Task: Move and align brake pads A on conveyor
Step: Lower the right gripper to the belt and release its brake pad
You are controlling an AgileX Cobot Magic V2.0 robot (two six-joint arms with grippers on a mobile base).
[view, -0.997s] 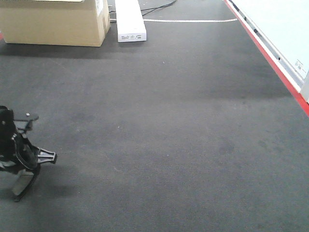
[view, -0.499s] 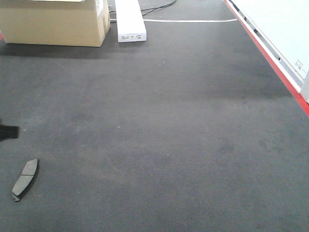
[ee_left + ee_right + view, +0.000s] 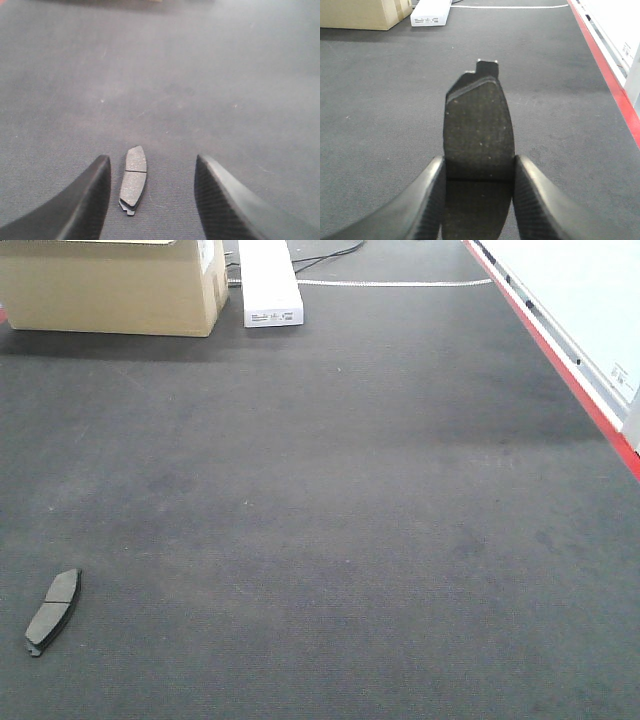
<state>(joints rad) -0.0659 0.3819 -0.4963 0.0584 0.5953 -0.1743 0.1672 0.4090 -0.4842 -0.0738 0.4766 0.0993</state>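
Note:
One brake pad A (image 3: 53,611) lies flat on the dark conveyor (image 3: 340,500) at the near left, its long axis running almost straight away from me. In the left wrist view the same pad (image 3: 133,179) rests on the belt between the spread fingers, closer to the left one, and my left gripper (image 3: 150,167) is open above it. My right gripper (image 3: 477,165) is shut on a second brake pad A (image 3: 477,130), which sticks forward from the fingers above the belt. Neither gripper shows in the front view.
A cardboard box (image 3: 110,285) and a white carton (image 3: 268,280) stand at the belt's far left end. The red side rail (image 3: 560,350) and a pale panel run along the right edge.
The left gripper stood over the pad's spot a second ago; it has lifted and moved out of the front view to the left, leaving the pad lying on the belt.

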